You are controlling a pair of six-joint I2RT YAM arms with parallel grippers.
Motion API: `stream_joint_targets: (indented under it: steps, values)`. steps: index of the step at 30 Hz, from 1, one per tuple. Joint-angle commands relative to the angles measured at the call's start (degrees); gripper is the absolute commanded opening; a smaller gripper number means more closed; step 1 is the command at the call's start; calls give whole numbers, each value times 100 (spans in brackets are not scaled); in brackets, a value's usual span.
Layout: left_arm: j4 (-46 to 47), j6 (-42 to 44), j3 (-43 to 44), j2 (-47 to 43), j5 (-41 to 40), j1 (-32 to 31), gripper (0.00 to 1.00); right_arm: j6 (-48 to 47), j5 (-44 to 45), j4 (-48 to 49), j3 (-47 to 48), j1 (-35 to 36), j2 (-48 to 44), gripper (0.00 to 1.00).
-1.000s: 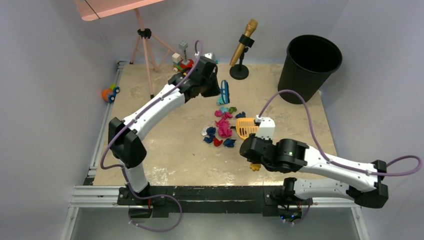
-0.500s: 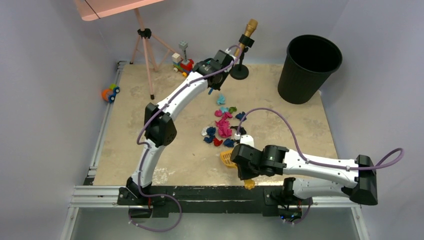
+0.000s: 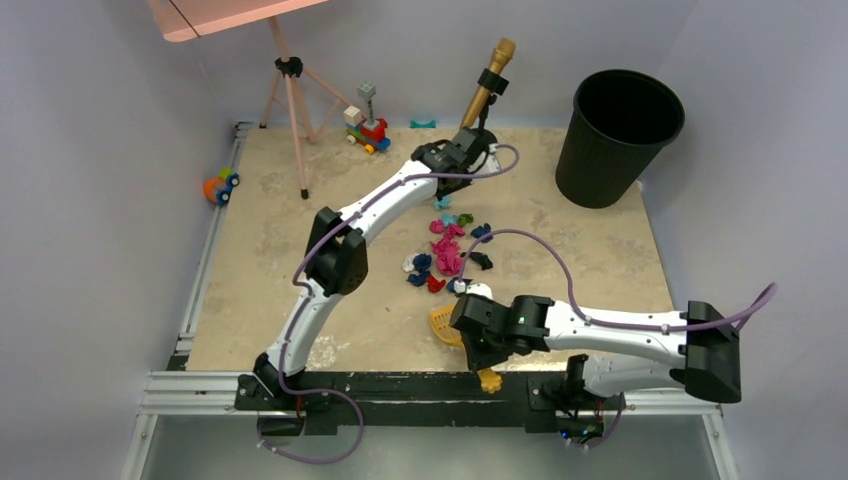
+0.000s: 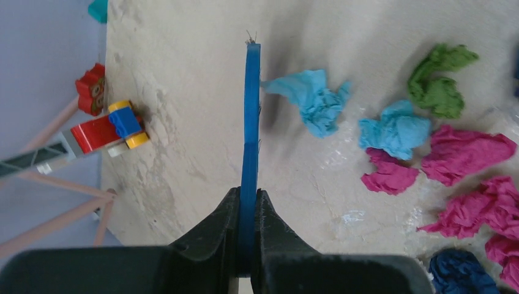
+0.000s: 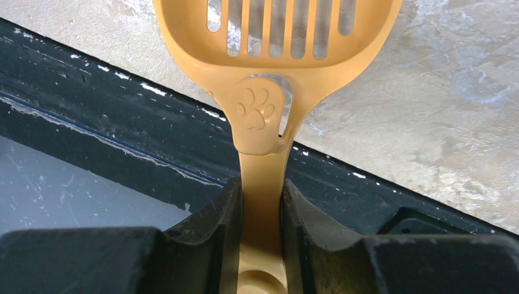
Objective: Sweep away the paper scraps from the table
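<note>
The paper scraps (image 3: 445,250) lie in a loose pile mid-table (image 3: 280,300): pink, red, navy, teal, green and white wads. My left gripper (image 3: 452,178) is at the pile's far side, shut on a thin blue tool (image 4: 251,122) seen edge-on in the left wrist view (image 4: 248,197); a teal wad (image 4: 315,98) touches the tool's right side, with green (image 4: 437,79) and pink (image 4: 468,153) wads beyond. My right gripper (image 3: 478,340) is shut on the handle of an orange slotted scoop (image 3: 440,321), low near the front edge, just short of the pile. The right wrist view shows its grip (image 5: 262,191) and the scoop (image 5: 260,116).
A black bin (image 3: 620,135) stands at the back right corner. A gold microphone on a stand (image 3: 485,90), a pink tripod (image 3: 290,100) and the toy train (image 3: 367,128) line the back edge. The toy car (image 3: 220,185) sits off the left rail. The black front rail (image 3: 400,390) is beneath the scoop.
My left arm has reached further right, bringing the blue tool to the pile's far side. My right arm has pulled the scoop from right of the pile down to the front edge.
</note>
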Motion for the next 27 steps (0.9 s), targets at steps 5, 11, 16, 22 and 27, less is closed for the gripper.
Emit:
stream_joint_targets:
  steps: [5,11,16,22,27]
  values:
    - [-661,1418,29,229,359,-488,0,72,46,322,8,-233,-84,0]
    - [-1238,1251,107,203,753,-513,0,-282,-301,630,-240,-897,-264,0]
    - [-1472,1121,107,145,947,-523,0,-789,-359,594,-55,-1285,30,0]
    - [-1732,900,-48,-129,1784,-516,0,-1178,-309,563,316,-1536,546,0]
    - [-2018,695,-152,-345,2336,-521,0,-1361,-253,608,598,-1638,922,0]
